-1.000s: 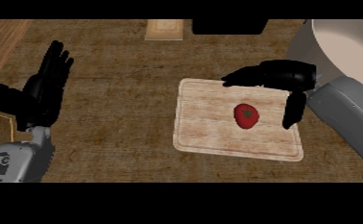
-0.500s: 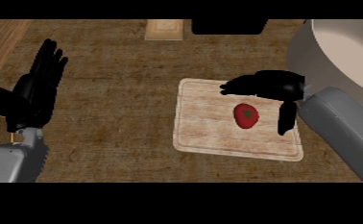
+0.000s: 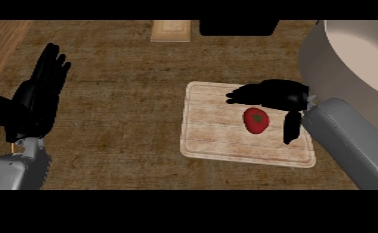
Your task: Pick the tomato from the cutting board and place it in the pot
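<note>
One tomato (image 3: 256,120) sits on the cutting board (image 3: 214,137), right of centre. Our right hand (image 3: 277,96) brackets it: fingers straight along its far side, thumb down its right side, nothing gripped. The pot (image 3: 325,62) stands just beside the board's far right corner. Our left hand (image 3: 37,99) rests open at the left edge, wide counter (image 3: 125,102) between.

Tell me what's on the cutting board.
A red tomato lies on the cutting board, right of its middle. The right hand arches over the board's far right corner, hiding the wood there.
</note>
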You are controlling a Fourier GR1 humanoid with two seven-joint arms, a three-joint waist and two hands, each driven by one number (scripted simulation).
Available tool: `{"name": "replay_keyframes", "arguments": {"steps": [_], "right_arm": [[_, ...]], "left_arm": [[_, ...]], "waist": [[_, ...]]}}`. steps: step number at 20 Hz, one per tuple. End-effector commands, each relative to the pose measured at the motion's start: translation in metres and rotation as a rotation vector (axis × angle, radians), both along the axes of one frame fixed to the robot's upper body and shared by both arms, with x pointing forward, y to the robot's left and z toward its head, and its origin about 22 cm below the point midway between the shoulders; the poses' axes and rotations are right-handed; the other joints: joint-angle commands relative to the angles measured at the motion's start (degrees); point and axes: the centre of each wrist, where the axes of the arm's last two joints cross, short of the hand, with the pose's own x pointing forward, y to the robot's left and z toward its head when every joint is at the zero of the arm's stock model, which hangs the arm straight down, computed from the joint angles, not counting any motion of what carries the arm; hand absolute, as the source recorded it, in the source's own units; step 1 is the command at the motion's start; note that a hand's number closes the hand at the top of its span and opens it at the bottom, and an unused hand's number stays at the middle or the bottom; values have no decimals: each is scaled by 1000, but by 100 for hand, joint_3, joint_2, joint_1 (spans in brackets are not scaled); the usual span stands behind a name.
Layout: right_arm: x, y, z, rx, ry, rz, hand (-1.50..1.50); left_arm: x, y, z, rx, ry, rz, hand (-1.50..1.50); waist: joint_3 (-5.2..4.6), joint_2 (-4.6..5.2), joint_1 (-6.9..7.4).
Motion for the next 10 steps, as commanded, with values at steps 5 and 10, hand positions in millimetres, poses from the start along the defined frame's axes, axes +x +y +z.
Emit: {"name": "replay_keyframes", "arguments": {"steps": [5, 10], "right_arm": [[17, 4, -23, -32, 5, -22, -150], [20, 27, -30, -40, 12, 11, -150]], "left_arm": [[11, 8, 2, -29, 0, 9, 0], [-4, -7, -4, -10, -3, -20, 0]], "waist": [[0, 10, 12], [1, 5, 42]]}}
